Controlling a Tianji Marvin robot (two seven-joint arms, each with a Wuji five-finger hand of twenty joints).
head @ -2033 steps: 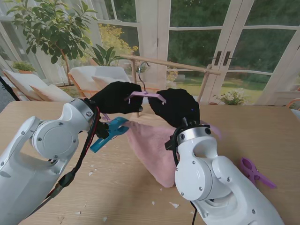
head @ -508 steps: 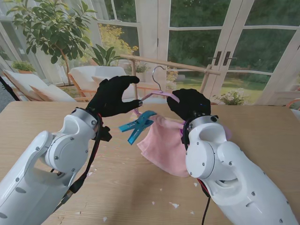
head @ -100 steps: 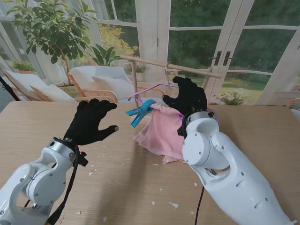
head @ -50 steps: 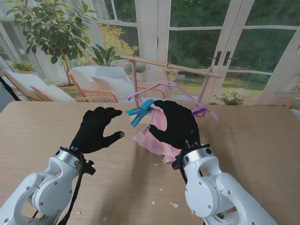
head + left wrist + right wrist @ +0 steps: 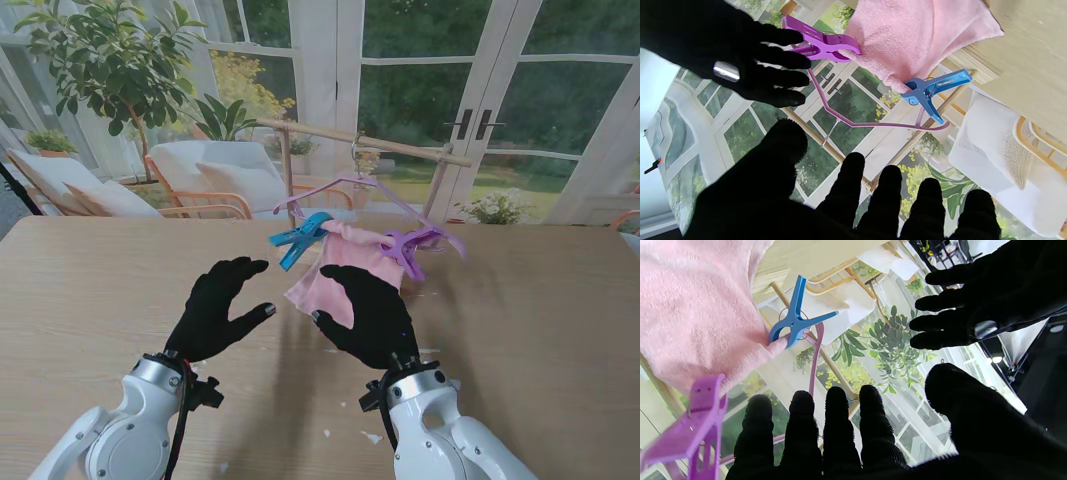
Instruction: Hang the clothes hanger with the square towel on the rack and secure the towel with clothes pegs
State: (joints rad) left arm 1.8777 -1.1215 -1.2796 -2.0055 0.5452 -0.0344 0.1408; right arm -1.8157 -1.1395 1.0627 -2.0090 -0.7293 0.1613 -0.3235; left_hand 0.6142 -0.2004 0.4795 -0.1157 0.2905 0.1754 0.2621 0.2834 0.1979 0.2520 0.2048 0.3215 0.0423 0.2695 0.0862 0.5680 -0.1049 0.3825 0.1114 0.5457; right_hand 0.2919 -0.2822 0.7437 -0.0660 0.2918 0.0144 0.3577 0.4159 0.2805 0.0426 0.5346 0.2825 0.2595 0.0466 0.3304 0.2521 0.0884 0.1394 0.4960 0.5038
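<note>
The purple hanger (image 5: 345, 184) hangs by its hook from the wooden rack bar (image 5: 400, 143) at the table's far side. A pink towel (image 5: 340, 268) drapes from it down to the table. A blue peg (image 5: 298, 237) clamps the towel's left end and a purple peg (image 5: 402, 247) clamps its right end. The blue peg (image 5: 929, 92) and purple peg (image 5: 821, 43) show in the left wrist view too. My left hand (image 5: 218, 308) and right hand (image 5: 368, 315) hover nearer to me than the towel, both open and holding nothing.
Small white scraps (image 5: 371, 437) lie on the wooden table (image 5: 530, 330) near my right wrist. Beyond the table stand a cushioned chair (image 5: 212, 170), a large plant (image 5: 110, 60) and glass doors (image 5: 480, 90).
Both hands have drawn back toward me, away from the towel. The purple peg, hidden behind my right hand before, now shows clamped on the towel's right end.
</note>
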